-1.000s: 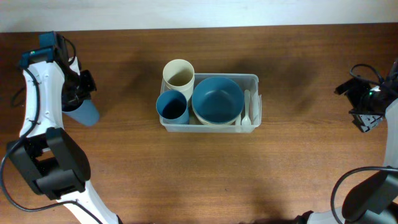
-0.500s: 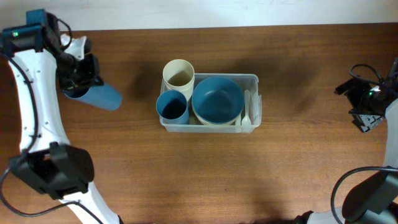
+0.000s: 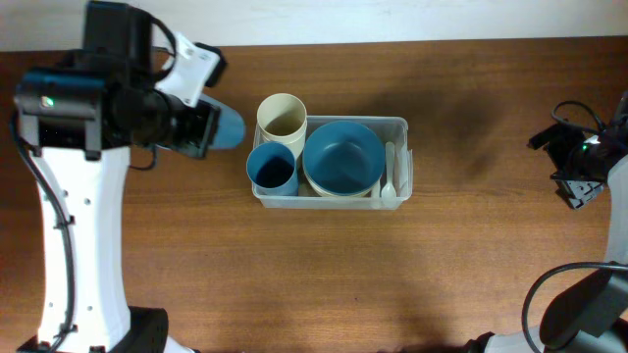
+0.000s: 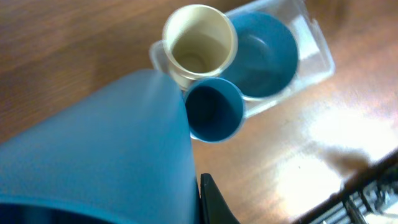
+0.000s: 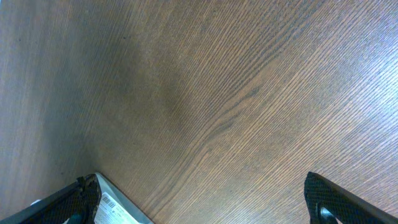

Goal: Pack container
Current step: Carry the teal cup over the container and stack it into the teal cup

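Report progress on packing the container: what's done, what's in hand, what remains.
Done: the container holds a cream cup, a dark blue cup, a blue bowl and a white spoon.
In hand: the left end effector grips a lighter blue cup, tipped sideways, just left of the container.
Left: that cup probably goes in next. The right end effector is open and empty at the far right.

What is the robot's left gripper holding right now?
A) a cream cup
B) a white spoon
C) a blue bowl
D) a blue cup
D: a blue cup sticks out sideways from the left gripper, just to the left of the container.
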{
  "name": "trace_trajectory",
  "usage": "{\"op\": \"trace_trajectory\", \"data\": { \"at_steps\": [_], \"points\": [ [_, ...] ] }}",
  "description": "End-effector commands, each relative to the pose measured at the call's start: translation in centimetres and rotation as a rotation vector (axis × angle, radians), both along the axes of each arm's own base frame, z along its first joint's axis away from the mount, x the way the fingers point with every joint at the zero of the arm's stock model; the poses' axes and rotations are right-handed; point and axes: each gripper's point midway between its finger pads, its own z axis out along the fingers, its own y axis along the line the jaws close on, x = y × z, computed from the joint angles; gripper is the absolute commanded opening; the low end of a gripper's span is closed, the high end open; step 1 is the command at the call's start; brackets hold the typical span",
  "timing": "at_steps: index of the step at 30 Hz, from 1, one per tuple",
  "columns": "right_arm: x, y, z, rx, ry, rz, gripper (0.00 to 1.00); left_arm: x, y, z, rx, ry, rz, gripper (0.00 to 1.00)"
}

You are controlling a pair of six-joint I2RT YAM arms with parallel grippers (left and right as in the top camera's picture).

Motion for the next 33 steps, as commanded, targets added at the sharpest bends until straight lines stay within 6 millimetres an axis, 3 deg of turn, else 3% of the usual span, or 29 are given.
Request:
{"op": "trace_trajectory", "data": {
  "at_steps": [1, 13, 25, 26, 29, 31, 33],
  "points": [
    [0.1, -0.2, 1.4, -0.015, -0.035, -0.010, 0.99, -0.6, -0.9, -0.3, 0.086, -0.016, -0.067, 0.01],
    [0.1, -0.2, 1.4, -0.015, -0.035, -0.010, 0.99, -3.2, -6.4, -2.8, 0.136, 0.039, -0.314, 0.01],
    [0.1, -0.2, 1.4, -0.015, -0.035, -0.010, 0.99, -3.6, -6.5, -7.3, 0.178, 0.159, -0.328, 0.01],
    [0.1, -0.2, 1.4, -0.015, -0.035, -0.010, 0.99, -3.4, -6.5, -7.4, 0.177, 0.157, -0.328, 0.03],
    [0.1, -0.2, 1.4, -0.015, -0.035, -0.010, 0.99, -2.7, -6.8, -7.4, 0.170, 0.128, -0.326, 0.42],
    [0.1, -0.2, 1.4, -0.015, -0.035, -0.010, 0.99, -2.1, -7.1, -7.1, 0.163, 0.099, -0.324, 0.61],
    [0.1, -0.2, 1.4, -0.015, -0.035, -0.010, 0.99, -1.5, -7.3, -6.9, 0.157, 0.074, -0.323, 0.62]
  ]
}}
